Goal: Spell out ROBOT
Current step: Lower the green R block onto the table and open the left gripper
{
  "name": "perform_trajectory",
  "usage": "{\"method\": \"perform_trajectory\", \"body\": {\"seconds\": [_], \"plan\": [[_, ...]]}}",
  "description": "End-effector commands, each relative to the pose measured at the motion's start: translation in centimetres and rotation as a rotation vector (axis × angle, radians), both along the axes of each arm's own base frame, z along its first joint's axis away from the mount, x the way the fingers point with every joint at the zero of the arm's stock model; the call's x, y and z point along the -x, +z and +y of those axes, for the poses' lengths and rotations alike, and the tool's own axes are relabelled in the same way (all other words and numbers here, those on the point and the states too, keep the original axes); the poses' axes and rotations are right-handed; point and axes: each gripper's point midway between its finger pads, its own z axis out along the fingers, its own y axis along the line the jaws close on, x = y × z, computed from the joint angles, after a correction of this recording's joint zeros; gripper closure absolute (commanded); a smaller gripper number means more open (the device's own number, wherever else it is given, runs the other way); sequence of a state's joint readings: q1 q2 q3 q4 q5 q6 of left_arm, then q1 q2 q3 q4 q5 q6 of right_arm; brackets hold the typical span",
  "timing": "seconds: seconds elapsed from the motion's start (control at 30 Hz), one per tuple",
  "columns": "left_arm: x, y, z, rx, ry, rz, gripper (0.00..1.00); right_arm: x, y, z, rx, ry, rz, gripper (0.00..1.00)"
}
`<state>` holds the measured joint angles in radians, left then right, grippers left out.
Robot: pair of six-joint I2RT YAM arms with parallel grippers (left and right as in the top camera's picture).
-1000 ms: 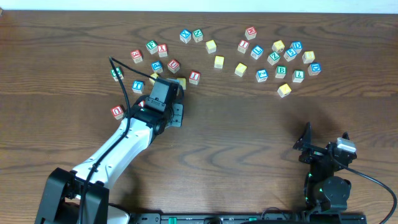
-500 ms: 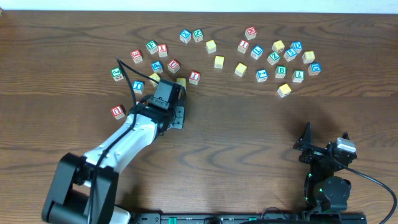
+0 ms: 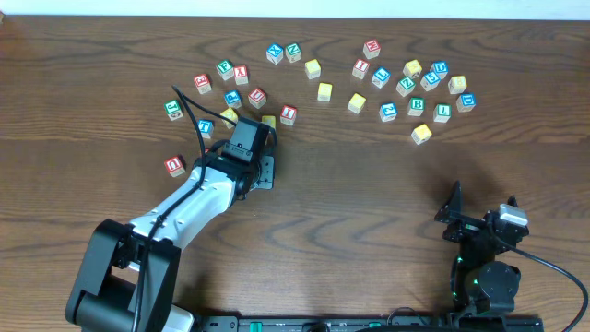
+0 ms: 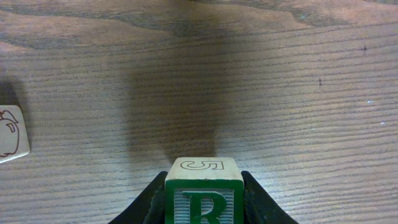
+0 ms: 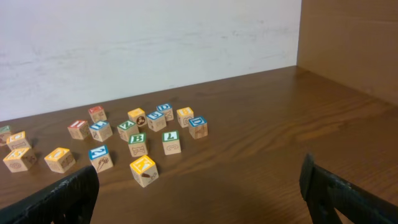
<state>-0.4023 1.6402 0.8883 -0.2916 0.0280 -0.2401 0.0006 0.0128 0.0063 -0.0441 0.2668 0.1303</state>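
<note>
Dark wood table (image 3: 369, 184); letter cubes (image 3: 232, 99) scattered beyond left gripper (image 4: 203, 202), one pale cube (image 4: 9, 134) ahead-left; second cube cluster (image 5: 137, 143) well ahead of right gripper (image 5: 199, 196).

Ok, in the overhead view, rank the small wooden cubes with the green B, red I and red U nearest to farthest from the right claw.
From the right claw:
1. green-lettered B wooden cube, right cluster
2. red-lettered I wooden cube, left of centre
3. red-lettered U wooden cube, far left
</note>
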Motion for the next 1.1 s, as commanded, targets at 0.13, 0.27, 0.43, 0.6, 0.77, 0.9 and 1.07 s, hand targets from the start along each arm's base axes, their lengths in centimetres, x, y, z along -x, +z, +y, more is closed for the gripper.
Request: {"method": "perform_trajectory", "body": {"seconds": [0.13,0.27,0.43,0.6,0.77,0.9,1.07], "plan": [[0.3,-0.4,-0.1,0.008,0.016,0.017,0.93,0.0,-0.1,0.1,-0.013,0.002,-0.001,0.01],[0.4,-0.6,0.0,0.009,0.016,0.015,0.93,0.0,-0.1,0.1,-0.013,0.002,-0.001,0.01],[0.7,-1.2,0.1,0.011,0.016,0.011,0.93,0.0,-0.1,0.1,-0.013,0.002,-0.002,0.01],[0.8,-1.3,0.1,0.011,0.017,0.012,0.93,0.0,-0.1,0.1,-0.013,0.002,-0.002,0.01],[0.8,-1.3,0.1,0.011,0.016,0.011,0.93,0.0,-0.1,0.1,-0.013,0.002,-0.002,0.01],[0.8,-1.6,0.1,0.014,0.016,0.005,0.93,0.0,-0.1,0.1,-0.013,0.002,-0.001,0.01],[0.8,-1.8,0.2,0.016,0.016,-0.001,0.93,0.0,-0.1,0.1,-0.013,0.002,-0.001,0.01]]}}
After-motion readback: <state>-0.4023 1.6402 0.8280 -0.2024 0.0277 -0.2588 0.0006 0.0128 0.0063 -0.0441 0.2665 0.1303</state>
